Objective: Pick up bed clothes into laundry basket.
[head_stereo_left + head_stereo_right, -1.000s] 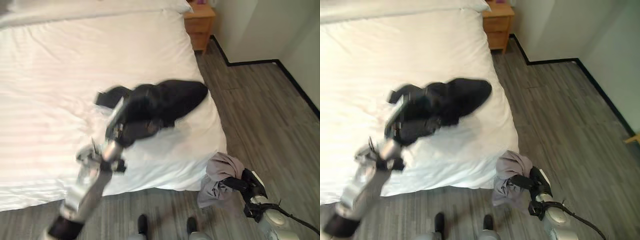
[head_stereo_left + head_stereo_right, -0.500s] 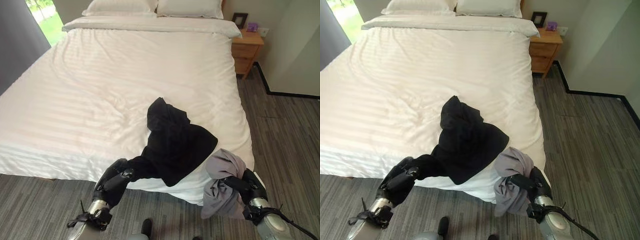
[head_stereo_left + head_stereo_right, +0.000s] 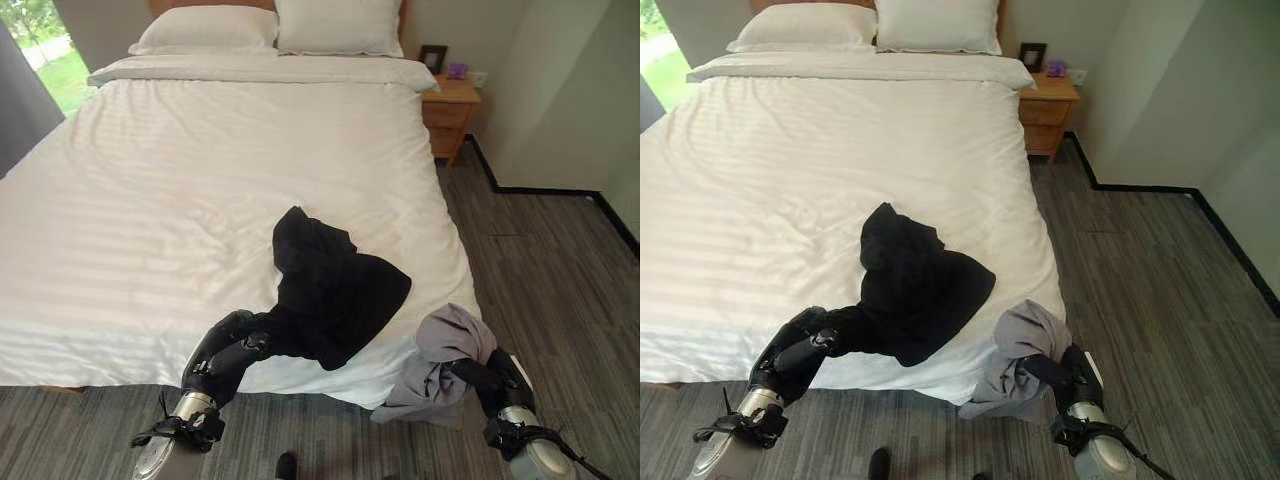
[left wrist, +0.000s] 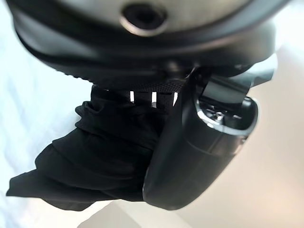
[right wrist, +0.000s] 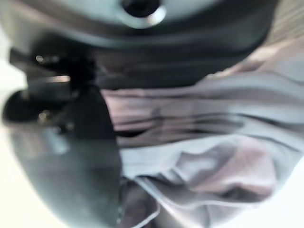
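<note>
Left hand [image 3: 228, 352] curls round one end of the black garment [image 3: 335, 285], which trails from the bed's [image 3: 180, 180] foot edge up onto the sheet near its right corner. Right hand [image 3: 488, 378] grips a bunched grey garment [image 3: 440, 350] (hanging off that same corner, above the floor [image 3: 560, 260]).

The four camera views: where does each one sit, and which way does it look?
Left eye view: on the head, looking down at the bed; both arms enter below.
Right eye view: beside it, same scene.
Left wrist view: along the left hand, clutching the black garment.
Right wrist view: along the right hand, clutching the grey garment.
Shared: both garments appear in the eye views too.
</note>
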Available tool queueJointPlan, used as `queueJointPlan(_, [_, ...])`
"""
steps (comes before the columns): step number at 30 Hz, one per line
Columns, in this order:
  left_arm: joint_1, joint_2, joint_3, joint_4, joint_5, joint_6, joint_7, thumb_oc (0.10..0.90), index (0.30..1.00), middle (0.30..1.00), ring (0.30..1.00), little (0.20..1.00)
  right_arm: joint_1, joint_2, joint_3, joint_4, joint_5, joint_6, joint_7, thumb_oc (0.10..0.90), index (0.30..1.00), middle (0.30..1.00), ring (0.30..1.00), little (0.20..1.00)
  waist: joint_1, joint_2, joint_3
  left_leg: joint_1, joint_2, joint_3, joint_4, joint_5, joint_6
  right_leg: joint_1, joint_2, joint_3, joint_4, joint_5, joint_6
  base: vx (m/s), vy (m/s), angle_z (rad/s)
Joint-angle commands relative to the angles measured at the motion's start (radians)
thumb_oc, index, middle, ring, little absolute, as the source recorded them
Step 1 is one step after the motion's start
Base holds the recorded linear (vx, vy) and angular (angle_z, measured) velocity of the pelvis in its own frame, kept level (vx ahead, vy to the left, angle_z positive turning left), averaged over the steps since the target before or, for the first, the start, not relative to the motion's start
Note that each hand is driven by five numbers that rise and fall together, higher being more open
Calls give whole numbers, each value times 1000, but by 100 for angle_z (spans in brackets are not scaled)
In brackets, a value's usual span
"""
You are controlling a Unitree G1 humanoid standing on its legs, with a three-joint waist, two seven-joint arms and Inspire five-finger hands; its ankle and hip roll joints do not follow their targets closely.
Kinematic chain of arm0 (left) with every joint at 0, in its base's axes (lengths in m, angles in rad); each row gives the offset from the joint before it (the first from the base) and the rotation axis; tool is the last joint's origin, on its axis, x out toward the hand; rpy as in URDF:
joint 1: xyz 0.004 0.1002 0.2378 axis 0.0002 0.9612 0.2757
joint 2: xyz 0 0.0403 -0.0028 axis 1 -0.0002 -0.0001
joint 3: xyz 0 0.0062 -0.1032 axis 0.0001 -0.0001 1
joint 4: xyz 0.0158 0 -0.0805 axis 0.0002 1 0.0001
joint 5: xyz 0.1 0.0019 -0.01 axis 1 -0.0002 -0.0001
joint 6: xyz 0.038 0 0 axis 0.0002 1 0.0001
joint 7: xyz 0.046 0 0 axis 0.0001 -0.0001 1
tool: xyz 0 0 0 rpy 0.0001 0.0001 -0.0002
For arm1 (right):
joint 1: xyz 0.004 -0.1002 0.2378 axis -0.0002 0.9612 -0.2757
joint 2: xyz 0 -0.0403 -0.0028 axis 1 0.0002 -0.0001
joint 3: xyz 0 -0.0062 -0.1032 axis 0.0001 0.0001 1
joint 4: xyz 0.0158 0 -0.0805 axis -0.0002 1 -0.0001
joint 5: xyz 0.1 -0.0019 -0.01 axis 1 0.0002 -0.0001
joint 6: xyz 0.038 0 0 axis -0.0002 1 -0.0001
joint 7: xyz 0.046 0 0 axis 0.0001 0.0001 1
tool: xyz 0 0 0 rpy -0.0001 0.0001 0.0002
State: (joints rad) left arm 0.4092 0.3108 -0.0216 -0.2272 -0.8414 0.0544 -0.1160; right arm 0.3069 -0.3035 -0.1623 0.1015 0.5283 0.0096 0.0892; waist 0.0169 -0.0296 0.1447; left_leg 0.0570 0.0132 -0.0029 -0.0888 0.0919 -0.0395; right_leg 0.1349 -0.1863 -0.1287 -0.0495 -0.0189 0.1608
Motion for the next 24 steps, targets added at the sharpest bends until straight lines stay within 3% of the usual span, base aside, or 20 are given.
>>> queueJointPlan(1, [-68, -7, 65, -62, 19, -117, -8, 400, 300, 300, 300, 300, -101, 19, -60, -91, 71, -123, -23, 400, 300, 300, 300, 300, 4, -45, -48, 25, 20, 22, 19, -109, 0, -54, -57, -1, 93, 12, 47, -13, 32, -18])
queueJointPlan(5, [-74, 11, 110, -68, 52, -139, 3, 400, 300, 300, 300, 300, -115, 26, -53, -90, 79, -133, -27, 400, 300, 300, 300, 300, 7, -44, -48, 34, 17, 30, 22, -116, 5, -64, -58, 13, 103, 13, 50, -6, 33, -15])
queueJointPlan(8, [-113, 50, 257, -94, 46, -196, 48, 400, 300, 300, 300, 300, -122, 25, -37, -112, 97, -139, -17, 400, 300, 300, 300, 300, 17, -38, -47, 31, 17, 26, 22, -110, 2, -73, -58, 22, 116, 6, 47, -13, -1, -1])
queueJointPlan(12, [-176, 176, 513, -140, 82, -293, 130, 400, 300, 300, 300, 300, -129, 14, -26, -101, 122, -129, 14, 400, 300, 300, 300, 300, 46, -27, -54, 21, 14, -3, 20, -94, -11, -50, -61, 10, 104, -5, 41, -5, -5, 7])
queueJointPlan(13, [-174, 176, 514, -142, 82, -292, 131, 400, 300, 300, 300, 300, -129, 14, -25, -101, 122, -129, 14, 400, 300, 300, 300, 300, 43, -27, -54, 21, 14, -6, 20, -94, -12, -48, -61, 8, 104, -6, 41, 32, -21, 22])
queueJointPlan(16, [-112, 270, 770, -115, 179, -356, 206, 400, 300, 300, 300, 300, -112, 5, -46, -87, 138, -122, 43, 400, 300, 300, 300, 300, 98, -5, -77, 7, 11, -51, 20, -82, -22, -18, -56, -54, 85, -19, 32, 54, -56, 31])
queueJointPlan(18, [-89, 257, 819, -131, 184, -365, 217, 400, 300, 300, 300, 300, -100, 4, -49, -93, 146, -112, 57, 400, 300, 300, 300, 300, 123, 4, -81, -5, 6, -78, 18, -72, -28, -1, -59, -91, 73, -20, 28, 13, -36, 50])
queueJointPlan(20, [-56, 219, 869, -133, 203, -367, 241, 400, 300, 300, 300, 300, -90, -4, -62, -102, 141, -101, 69, 400, 300, 300, 300, 300, 178, 14, -81, -28, 0, -130, 18, -58, -41, 28, -60, -156, 59, -29, 23, 16, -60, 68])
queueJointPlan(21, [-55, 217, 868, -135, 205, -366, 242, 400, 300, 300, 300, 300, -89, -5, -63, -102, 141, -101, 69, 400, 300, 300, 300, 300, 171, 15, -81, -28, -1, -137, 18, -58, -42, 34, -59, -164, 56, -30, 23, 35, -53, 42])
queueJointPlan(24, [-42, 173, 905, -109, 210, -374, 290, 400, 300, 300, 300, 300, -99, -19, -79, -112, 146, -95, 65, 400, 300, 300, 300, 300, 223, 21, -86, -49, -10, -201, 16, -50, -55, 70, -55, -237, 43, -49, 16, -6, -64, 100])
